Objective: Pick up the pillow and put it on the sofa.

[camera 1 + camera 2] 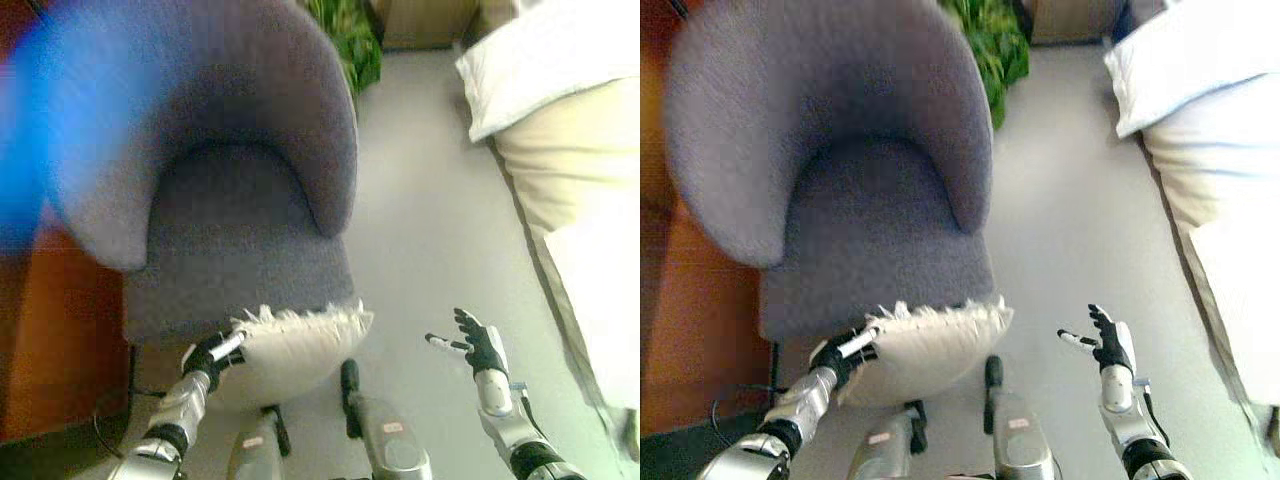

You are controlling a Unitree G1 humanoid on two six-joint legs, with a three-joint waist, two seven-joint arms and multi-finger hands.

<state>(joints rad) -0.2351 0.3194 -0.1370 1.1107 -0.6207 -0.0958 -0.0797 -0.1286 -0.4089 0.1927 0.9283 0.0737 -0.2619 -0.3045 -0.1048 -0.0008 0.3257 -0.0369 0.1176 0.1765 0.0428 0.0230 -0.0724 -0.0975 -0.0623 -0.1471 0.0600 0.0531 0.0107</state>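
Observation:
A cream pillow with a fringed edge [295,347] hangs just in front of the grey sofa chair's seat [235,240], below its front edge. My left hand [215,353] is curled on the pillow's left end, holding it up. My right hand [478,345] is open in the air to the right, above the floor and apart from the pillow. In the right eye view the pillow [930,350], the left hand [845,355] and the right hand [1105,345] show the same way.
A bed with white bedding [560,110] fills the right side. A green plant [350,40] stands behind the chair. An orange-brown wall or cabinet [50,330] is at the left. Grey floor [430,220] lies between chair and bed.

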